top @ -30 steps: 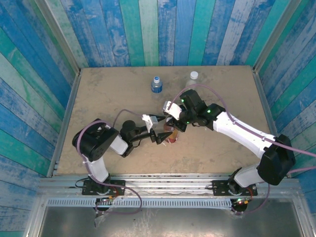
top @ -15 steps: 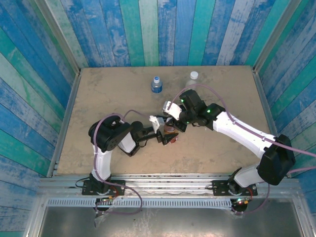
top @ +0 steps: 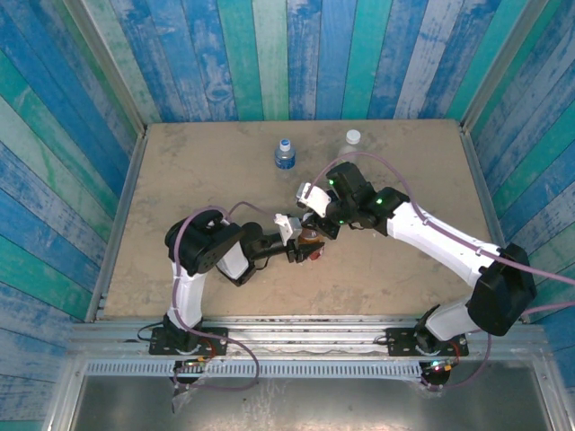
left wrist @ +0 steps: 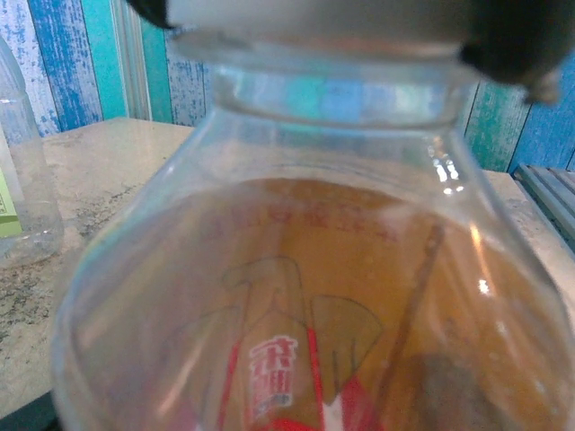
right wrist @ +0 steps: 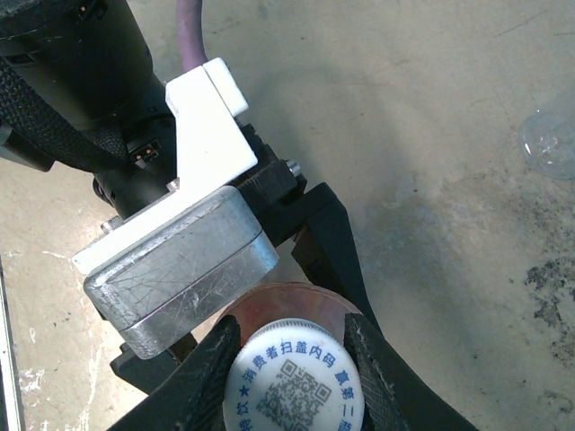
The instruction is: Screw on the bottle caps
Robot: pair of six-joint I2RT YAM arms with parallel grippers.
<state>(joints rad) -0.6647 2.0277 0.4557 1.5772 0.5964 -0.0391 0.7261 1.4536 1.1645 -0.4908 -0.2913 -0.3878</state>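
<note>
Left gripper clamps orange-drink bottle upright on worktop, bracing it; right gripper pinches white cap on the neck, presumably for twisting.

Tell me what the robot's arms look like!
The left arm and right arm are white tubes with chunky black joints. A purple cable loops along each. Tiny green lights glow on the right one. The left gripper and right gripper are black, each with a white block.
</note>
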